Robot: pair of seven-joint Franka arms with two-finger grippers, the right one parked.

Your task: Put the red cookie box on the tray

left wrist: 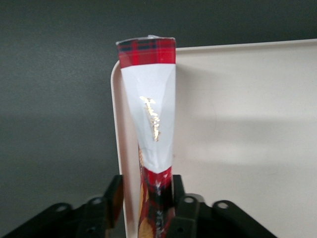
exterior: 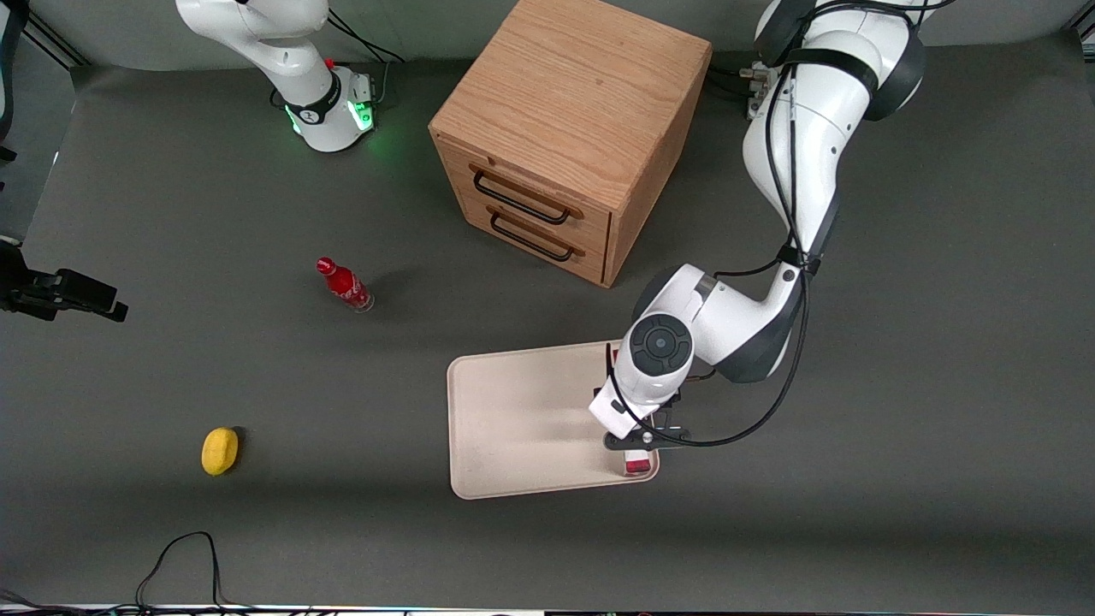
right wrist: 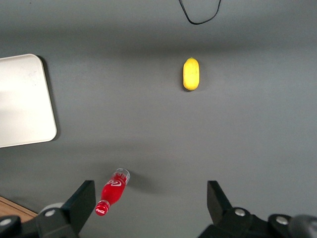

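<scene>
The gripper hangs over the tray rim nearest the working arm's bench end, fingers clamped on the red cookie box.

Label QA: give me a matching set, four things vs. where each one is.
Things:
1. box
2. bottle
3. lemon
4. cabinet

Places:
A. farthest from the front camera
B. between the gripper fingers, over the tray edge
C. nearest the parked arm's end
D. on the table between cabinet and lemon

Pairs: 1-B, 2-D, 3-C, 4-A
</scene>
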